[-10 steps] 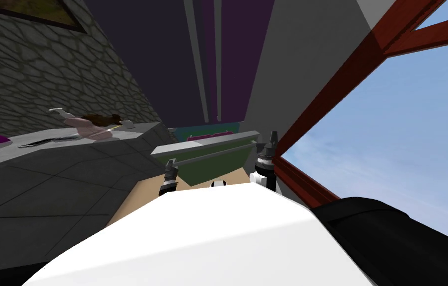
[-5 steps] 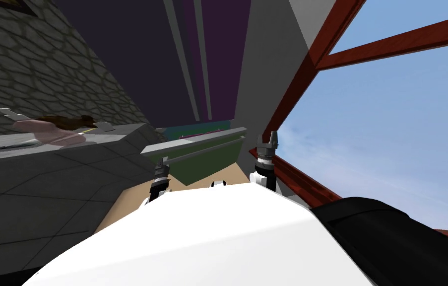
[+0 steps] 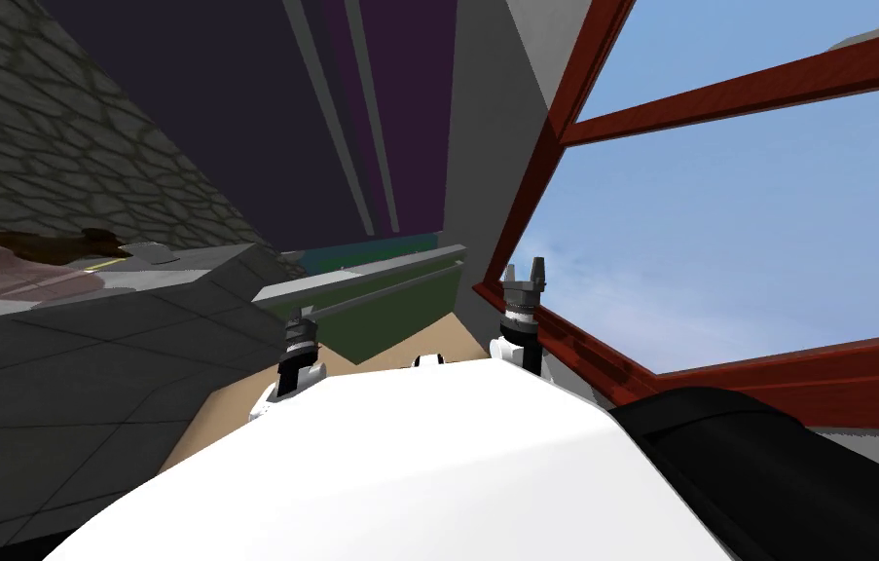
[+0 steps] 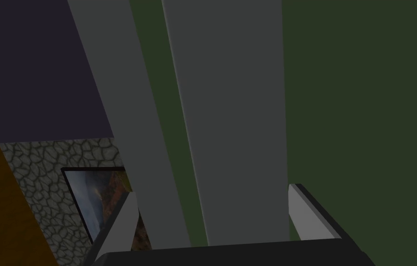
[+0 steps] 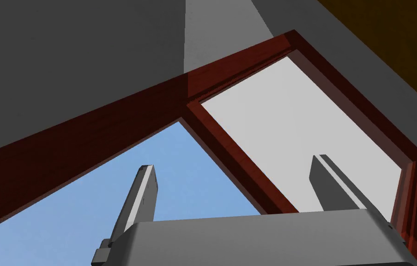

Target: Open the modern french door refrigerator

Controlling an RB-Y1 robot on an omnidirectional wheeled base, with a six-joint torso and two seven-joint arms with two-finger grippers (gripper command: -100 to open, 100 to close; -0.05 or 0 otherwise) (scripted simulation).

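The refrigerator stands directly ahead: tall dark door faces with two long grey handles side by side at the centre seam. At its base a green-faced panel with a grey top edge juts toward the robot. This is judged to be a lower front, and a teal strip behind its top edge suggests it stands slightly out, though this cannot be confirmed. A grey handle bar runs across that panel.

The left gripper is at the near end of this bar. In the left wrist view the bar passes between the spread fingers. The jaws are wide and grip nothing, with one blade just beside the bar's edge.

Step in hand, as judged: secure the bar. To do this well, centre the bar between the blades, close squarely, then pull straight back along the panel's travel. The grip is near the bar's end, so an uneven pull may skew it.

Surroundings: a red-brown window frame stands close on the right. A dark tiled counter flanks the left, close beside the working arm, with blurred brownish items on it. The right gripper is raised beside the window frame, with jaws apart and empty.
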